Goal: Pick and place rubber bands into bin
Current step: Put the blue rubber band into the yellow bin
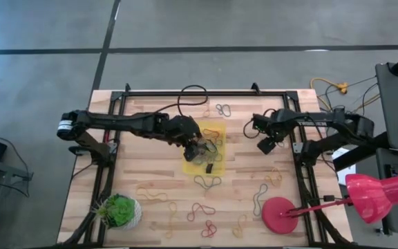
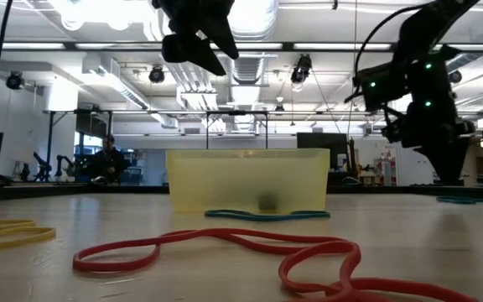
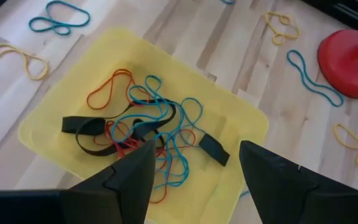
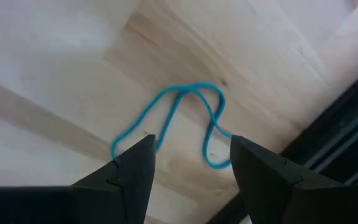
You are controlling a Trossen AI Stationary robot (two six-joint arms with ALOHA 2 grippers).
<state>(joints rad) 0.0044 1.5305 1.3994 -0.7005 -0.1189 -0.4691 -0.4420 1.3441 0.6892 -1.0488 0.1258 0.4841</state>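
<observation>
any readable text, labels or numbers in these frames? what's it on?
None readable in any view.
Yellow bin: no print or label visible.
Red disc: plain, no marking.
Rubber bands in the bin: no marking.
Left end effector, right end effector: dark fingers, no lettering visible.
Room behind the table in the low view: any signage is too small or blurred to read.

Left claw (image 1: 204, 149) blocks bin (image 1: 216, 130) from above; table (image 1: 150, 111) beside bin has loose rubber bands.
</observation>
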